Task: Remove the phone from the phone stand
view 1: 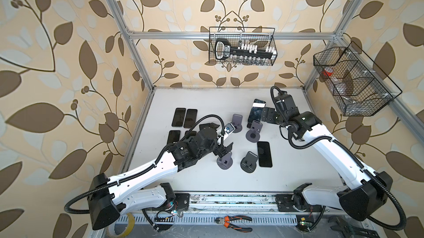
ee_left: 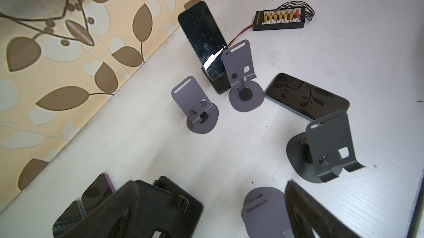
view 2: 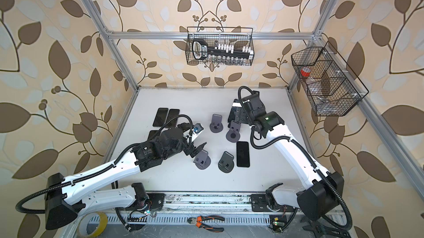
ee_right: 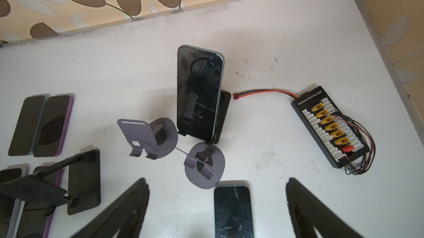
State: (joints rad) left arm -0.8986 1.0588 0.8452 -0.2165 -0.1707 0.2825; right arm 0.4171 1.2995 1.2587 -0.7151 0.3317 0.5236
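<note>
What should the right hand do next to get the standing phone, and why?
Probably ease the open right hand forward toward the dark-screened upright phone: it leans in the black phone stand, and the hand is not yet around it, holding nothing.

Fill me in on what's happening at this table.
A two-armed robot is working on getting a phone off its stand. The phone is propped in the black stand at the back of the table. The right pincer is open and aimed at it, not touching it. The left pincer hangs open over an empty grey stand, holding nothing. Other phones lie flat on the table.
</note>
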